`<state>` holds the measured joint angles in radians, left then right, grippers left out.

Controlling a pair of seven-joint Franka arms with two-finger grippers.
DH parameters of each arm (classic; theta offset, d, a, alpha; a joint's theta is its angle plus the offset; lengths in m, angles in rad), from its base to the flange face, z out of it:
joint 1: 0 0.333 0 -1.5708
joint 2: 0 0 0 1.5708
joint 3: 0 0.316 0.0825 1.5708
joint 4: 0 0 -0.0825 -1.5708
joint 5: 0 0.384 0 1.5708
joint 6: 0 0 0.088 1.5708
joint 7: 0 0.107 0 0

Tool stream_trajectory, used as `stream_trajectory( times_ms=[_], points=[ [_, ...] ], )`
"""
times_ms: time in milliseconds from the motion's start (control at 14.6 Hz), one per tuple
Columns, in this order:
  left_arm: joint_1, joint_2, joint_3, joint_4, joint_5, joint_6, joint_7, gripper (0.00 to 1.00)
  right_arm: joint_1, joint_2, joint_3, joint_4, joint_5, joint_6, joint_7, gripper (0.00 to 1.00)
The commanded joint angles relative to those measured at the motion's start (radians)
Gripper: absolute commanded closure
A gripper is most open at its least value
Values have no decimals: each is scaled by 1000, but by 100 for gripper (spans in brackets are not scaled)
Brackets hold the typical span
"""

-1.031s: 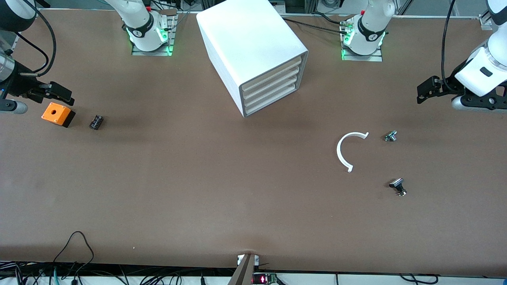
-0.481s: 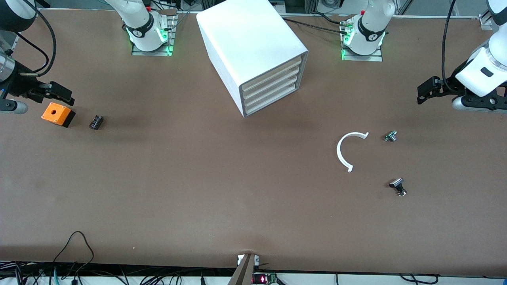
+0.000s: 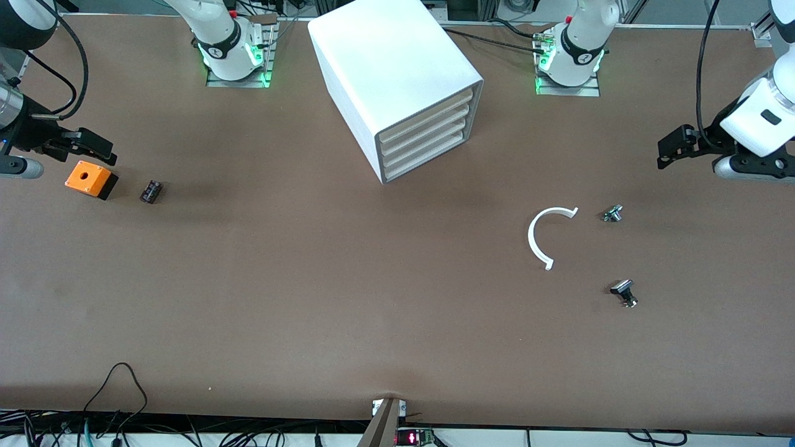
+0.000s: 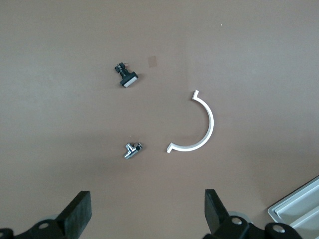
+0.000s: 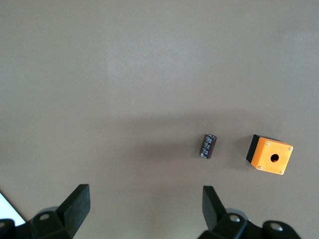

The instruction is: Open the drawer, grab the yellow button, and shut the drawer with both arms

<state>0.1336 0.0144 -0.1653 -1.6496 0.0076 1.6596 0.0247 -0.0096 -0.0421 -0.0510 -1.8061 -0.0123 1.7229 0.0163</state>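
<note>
The white cabinet [image 3: 397, 68] stands at the table's back middle. All four cream drawer fronts are closed; the uppermost drawer [image 3: 428, 110] is flush with the others. The button is hidden. My left gripper [image 3: 669, 148] hangs open and empty over bare table at the left arm's end; its wrist view [image 4: 147, 214] shows the fingers wide apart, with a corner of the cabinet [image 4: 299, 209] at the edge. My right gripper [image 3: 98, 149] is open and empty over the table just above the orange box, fingers wide apart in its wrist view [image 5: 144, 209].
An orange square box with a hole [image 3: 91, 179] [image 5: 269, 154] and a small black part [image 3: 150, 191] [image 5: 209, 146] lie at the right arm's end. A white C-shaped ring [image 3: 548, 236] [image 4: 199, 124], a small metal piece [image 3: 612, 213] [image 4: 132, 150] and a black-capped metal piece [image 3: 624, 292] [image 4: 126, 76] lie toward the left arm's end.
My left arm's wrist has shifted slightly and its gripper sits a little lower in the front view. The right arm and all objects have not moved.
</note>
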Motion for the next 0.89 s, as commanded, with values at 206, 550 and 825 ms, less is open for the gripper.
stream_trajectory(
  times_ms=[206, 550, 825],
  points=[
    [27, 75, -2, 68, -6, -17, 20, 0, -9, 24, 5, 30, 6, 6, -18, 0],
    [34, 82, 0, 57, -8, -18, 18, 0, -7, 39, 11, 33, 6, 6, -18, 0],
    [18, 30, 4, 4, -35, -9, -93, 0, -7, 47, 11, 40, 9, 7, -18, 0]
  ],
)
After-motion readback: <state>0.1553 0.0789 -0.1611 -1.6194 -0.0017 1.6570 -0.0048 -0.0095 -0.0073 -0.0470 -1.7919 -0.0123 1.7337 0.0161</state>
